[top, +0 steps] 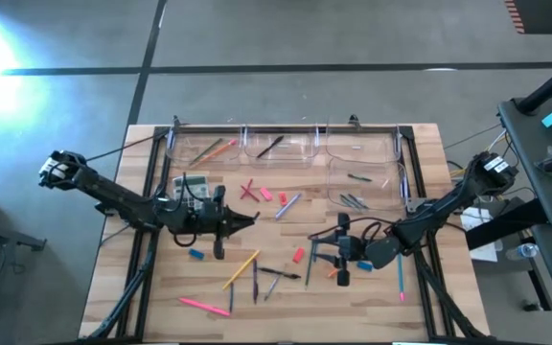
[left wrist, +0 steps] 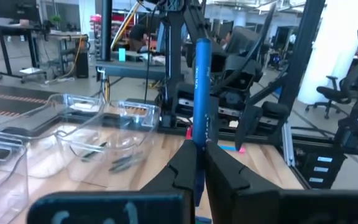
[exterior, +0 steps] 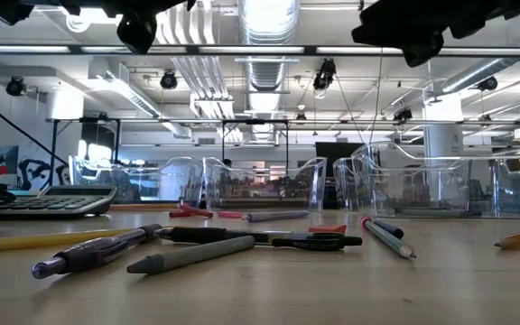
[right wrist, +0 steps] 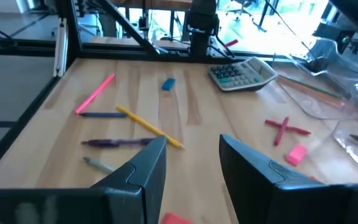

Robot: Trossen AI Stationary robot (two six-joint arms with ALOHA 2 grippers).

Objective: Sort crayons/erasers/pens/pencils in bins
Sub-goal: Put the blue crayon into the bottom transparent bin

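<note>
- A blue pen [left wrist: 202, 87] stands upright, pinched between the fingers of my left gripper [left wrist: 199, 163], above the table's middle.
- My right gripper [right wrist: 192, 163] hangs spread and empty over scattered pencils [right wrist: 149, 126], near the bins [top: 362, 179].

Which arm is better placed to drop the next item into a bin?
Left. The left pincer is shut on a blue stick, ready to carry to the bins. The right pincer is open and empty over the table.
</note>
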